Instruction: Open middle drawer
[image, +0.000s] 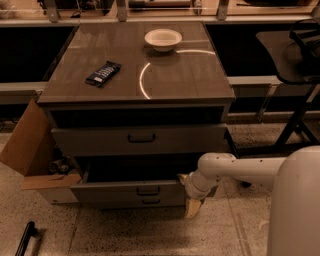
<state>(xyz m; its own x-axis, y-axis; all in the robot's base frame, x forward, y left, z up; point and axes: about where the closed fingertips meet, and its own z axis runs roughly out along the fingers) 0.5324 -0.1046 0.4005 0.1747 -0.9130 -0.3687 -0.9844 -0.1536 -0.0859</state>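
Note:
The grey cabinet (137, 80) has three drawer fronts with dark bar handles. The middle drawer (115, 192) is pulled out towards me, and its dark inside shows above its front. Its handle (149, 190) sits at the centre. The top drawer (140, 140) stands slightly out. The bottom drawer (150, 202) shows just below the middle one. My gripper (193, 207) hangs pointing down at the right front corner of the middle drawer, at the end of my white arm (235, 170), which reaches in from the right.
A white bowl (162, 39) and a dark flat packet (103, 73) lie on the cabinet top. An open cardboard box (30, 145) stands against the cabinet's left side. A black chair (300, 65) is at the right. A dark bar (25, 239) lies on the floor.

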